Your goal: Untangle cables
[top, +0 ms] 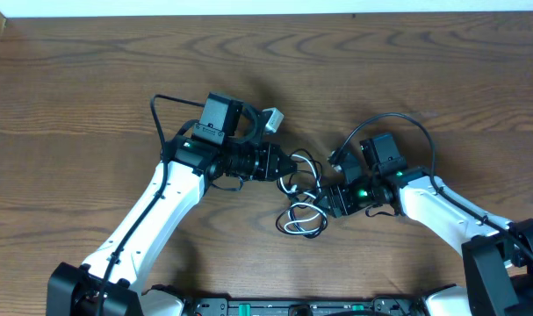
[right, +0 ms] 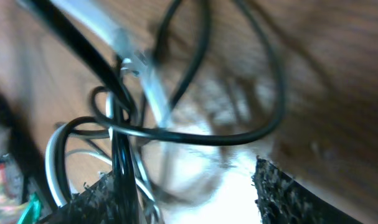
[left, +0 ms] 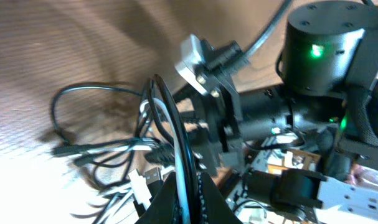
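1. The cables [top: 303, 209] sit in a small tangle mid-table [top: 82, 79], right between the two grippers. A black-and-white loop [top: 303, 221] lies at the near edge of the tangle.
2. Handling, as a judgement: light, thin and floppy, probably with a slick jacket. Pull one strand and expect the whole knot to drag along. They aren't fragile, but don't yank at the plugs.
3. Where to grip: take a single strand clear of the crossing, close to a plug end, so you can feed that end back through a loop. Avoid pinching both cords together.
4. Left gripper [left: 181, 194]: it looks closed down on the black cord [left: 165, 106], which leaves the tips in a slack loop. A pale strand runs beside it, and you can't tell if that one is pinched too.
5. Right gripper [right: 179, 186]: the pads are set wide apart with nothing clamped. A black strand runs close by one pad, and the knot is straight ahead.
6. Overhead only: it gives the layout, with both arms converging on the tangle, but it hides both finger gaps.
7. Left wrist only: it shows the grip itself, plus a white plug [left: 139, 183] low in the pile.
8. Right wrist only: it shows the crossing up close, with the white cord [right: 145, 81] meeting black loops. It is blurred, so you can't read which strand goes over and which under.
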`<state>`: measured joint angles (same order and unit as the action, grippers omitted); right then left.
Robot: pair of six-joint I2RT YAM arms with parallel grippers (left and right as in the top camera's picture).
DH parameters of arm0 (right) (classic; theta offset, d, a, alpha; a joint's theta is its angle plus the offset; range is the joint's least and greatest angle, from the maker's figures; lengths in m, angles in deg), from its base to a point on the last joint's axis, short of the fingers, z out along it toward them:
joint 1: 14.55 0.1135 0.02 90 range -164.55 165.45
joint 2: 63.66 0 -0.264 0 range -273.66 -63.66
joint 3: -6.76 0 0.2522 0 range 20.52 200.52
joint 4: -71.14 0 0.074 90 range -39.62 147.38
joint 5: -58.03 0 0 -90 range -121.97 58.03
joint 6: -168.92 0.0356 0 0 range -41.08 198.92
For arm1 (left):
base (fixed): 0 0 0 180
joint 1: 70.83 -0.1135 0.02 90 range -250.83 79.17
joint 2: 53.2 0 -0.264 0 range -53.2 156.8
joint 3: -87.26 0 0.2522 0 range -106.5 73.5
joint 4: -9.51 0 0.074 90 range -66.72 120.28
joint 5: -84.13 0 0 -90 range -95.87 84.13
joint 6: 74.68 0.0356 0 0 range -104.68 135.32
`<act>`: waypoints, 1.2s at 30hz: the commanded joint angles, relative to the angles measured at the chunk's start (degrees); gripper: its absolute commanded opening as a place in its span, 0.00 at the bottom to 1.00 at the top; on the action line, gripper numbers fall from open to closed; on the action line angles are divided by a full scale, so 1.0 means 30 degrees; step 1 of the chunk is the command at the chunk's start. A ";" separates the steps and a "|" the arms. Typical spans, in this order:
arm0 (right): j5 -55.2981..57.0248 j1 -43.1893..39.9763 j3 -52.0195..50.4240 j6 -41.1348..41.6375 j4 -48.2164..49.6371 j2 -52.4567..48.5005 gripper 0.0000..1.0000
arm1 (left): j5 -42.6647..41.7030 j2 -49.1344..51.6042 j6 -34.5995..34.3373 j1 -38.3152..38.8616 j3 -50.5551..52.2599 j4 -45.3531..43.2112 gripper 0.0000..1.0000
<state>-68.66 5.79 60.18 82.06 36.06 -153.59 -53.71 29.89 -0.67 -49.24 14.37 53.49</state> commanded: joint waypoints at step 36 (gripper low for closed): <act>-0.1115 0.2047 -0.0153 -0.2521 0.0721 -0.0066 0.52 | 0.5676 -0.0080 -0.0415 0.0044 0.0000 -0.2244 0.08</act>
<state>-80.24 11.01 60.07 72.44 37.42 -153.59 -37.01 29.89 -1.41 -49.24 14.37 47.00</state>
